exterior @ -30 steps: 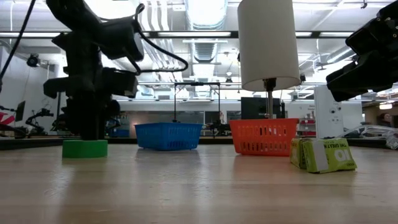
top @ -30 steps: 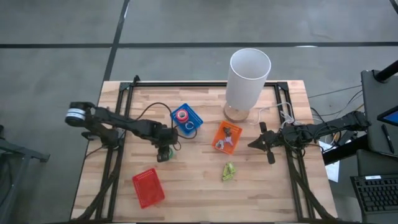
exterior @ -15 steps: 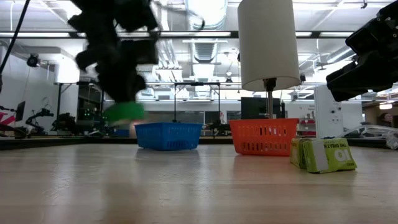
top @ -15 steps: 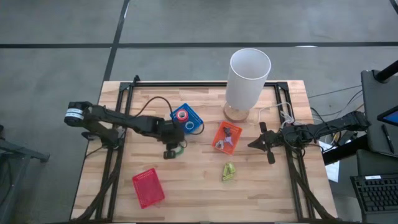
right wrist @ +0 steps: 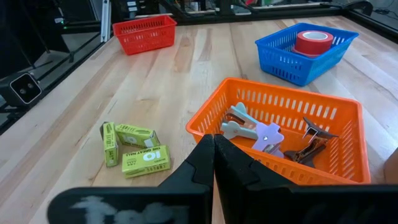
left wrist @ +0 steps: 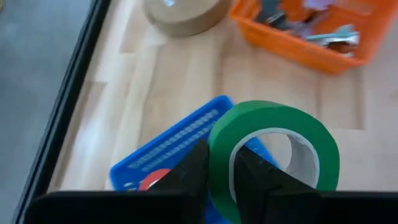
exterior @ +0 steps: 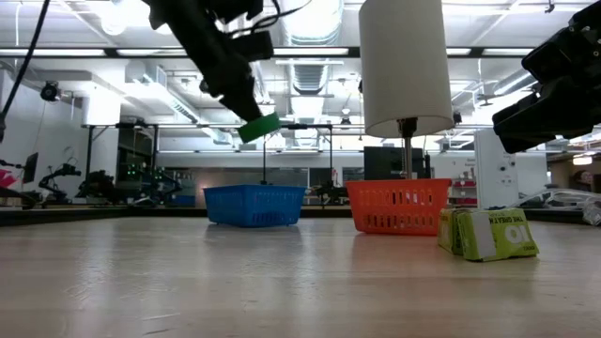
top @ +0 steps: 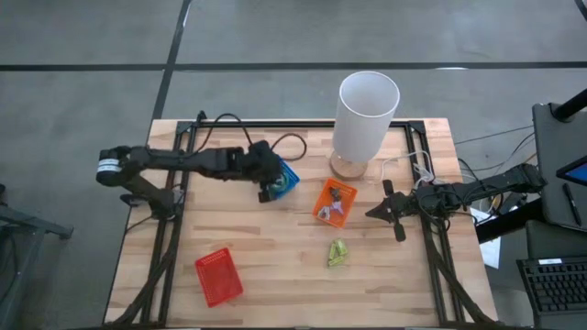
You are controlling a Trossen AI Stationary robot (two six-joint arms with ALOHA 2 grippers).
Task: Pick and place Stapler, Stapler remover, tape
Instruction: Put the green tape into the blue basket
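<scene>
- The left gripper (left wrist: 217,177) hangs in the air above the blue basket (top: 284,176), its jaws pinched on the wall of a green tape roll (left wrist: 273,158); one finger sits inside the ring, the other outside.
- In the low view the green tape roll (exterior: 259,127) is tilted and well clear of the tabletop, higher than the blue basket's rim (exterior: 254,191).
- A red tape roll (right wrist: 314,42) already lies inside the blue basket (right wrist: 292,59), taking up part of its floor.
- The blue basket stands near the back of the wooden table (top: 275,275), between the left frame rail and the tall white cylinder (top: 367,115); bare wood separates it from the orange basket (top: 334,203).
- The orange basket (right wrist: 280,134) holds several metal staple removers (right wrist: 258,132), and its near edge lies just in front of the right gripper (right wrist: 214,158).
- The right gripper waits low at the table's right side, beside the orange basket, jaws pressed together and holding nothing.
- Green staple boxes (top: 337,253) lie on open wood in front of the orange basket, apart from it.
- A red basket (top: 218,275) stands near the front left edge, well apart from everything else.
</scene>
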